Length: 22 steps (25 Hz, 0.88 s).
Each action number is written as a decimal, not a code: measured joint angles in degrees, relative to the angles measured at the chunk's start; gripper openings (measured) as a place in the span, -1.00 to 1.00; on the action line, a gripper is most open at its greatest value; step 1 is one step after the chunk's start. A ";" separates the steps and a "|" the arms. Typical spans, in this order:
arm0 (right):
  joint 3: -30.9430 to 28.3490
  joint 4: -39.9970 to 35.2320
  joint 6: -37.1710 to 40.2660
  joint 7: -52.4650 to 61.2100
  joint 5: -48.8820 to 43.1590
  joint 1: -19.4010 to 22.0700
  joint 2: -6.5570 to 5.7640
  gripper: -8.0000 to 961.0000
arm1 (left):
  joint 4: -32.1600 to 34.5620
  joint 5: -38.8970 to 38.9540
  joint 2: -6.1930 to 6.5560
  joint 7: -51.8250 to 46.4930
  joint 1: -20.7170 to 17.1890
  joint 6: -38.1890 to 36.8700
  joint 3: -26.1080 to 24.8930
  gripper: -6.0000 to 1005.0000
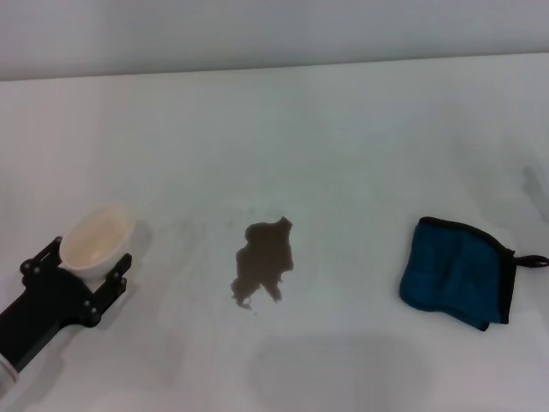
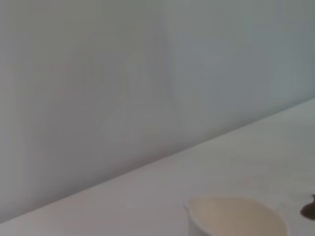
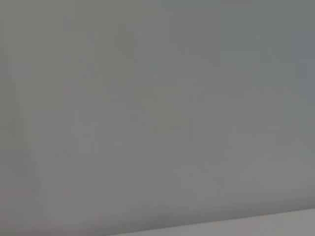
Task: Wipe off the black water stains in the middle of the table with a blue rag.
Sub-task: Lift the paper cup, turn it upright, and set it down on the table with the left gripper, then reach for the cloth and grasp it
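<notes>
The black water stains (image 1: 264, 260) form a dark jagged blotch with small droplets in the middle of the white table (image 1: 343, 137). The blue rag (image 1: 455, 273) lies folded to the right of the stains, its black loop pointing right. My left gripper (image 1: 88, 255) is at the left, its black fingers closed around a white paper cup (image 1: 96, 239) that is tilted over. The left wrist view shows the cup's rim (image 2: 236, 219) and an edge of the stains (image 2: 310, 210). My right gripper is out of view.
The table's far edge meets a plain grey wall (image 1: 257, 30). The right wrist view shows only wall (image 3: 157, 108) and a strip of table (image 3: 275, 223).
</notes>
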State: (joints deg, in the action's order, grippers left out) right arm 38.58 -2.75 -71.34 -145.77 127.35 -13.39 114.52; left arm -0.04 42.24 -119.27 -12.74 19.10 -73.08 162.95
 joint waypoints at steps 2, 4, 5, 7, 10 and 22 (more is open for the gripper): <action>0.00 -0.03 0.33 0.01 0.00 -0.04 0.00 0.75 | 0.42 1.02 0.00 1.08 -0.93 0.07 0.01 0.20; 0.00 -0.04 0.66 0.02 0.00 -0.05 0.00 0.75 | 0.83 2.10 0.00 2.02 -1.73 0.07 0.01 0.22; 0.01 -0.04 0.80 0.02 0.00 -0.06 0.00 0.75 | 1.07 2.61 0.01 2.49 -2.06 0.06 0.01 0.24; 0.00 -0.06 0.97 0.02 0.00 -0.06 0.00 0.75 | 1.61 3.86 0.01 3.25 -2.53 0.15 0.00 0.28; 0.00 -0.14 0.98 -0.03 0.00 -0.06 0.00 0.75 | 2.25 6.07 0.01 3.83 -3.10 0.46 -0.01 0.34; 0.79 -0.31 0.13 -0.58 0.00 0.41 0.00 0.75 | 3.39 6.37 -0.13 3.72 -5.14 0.60 -0.01 0.76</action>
State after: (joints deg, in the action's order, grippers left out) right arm 39.37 -3.06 -71.21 -146.35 127.35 -12.98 114.52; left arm 3.35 48.61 -119.40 -9.02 13.97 -72.48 162.94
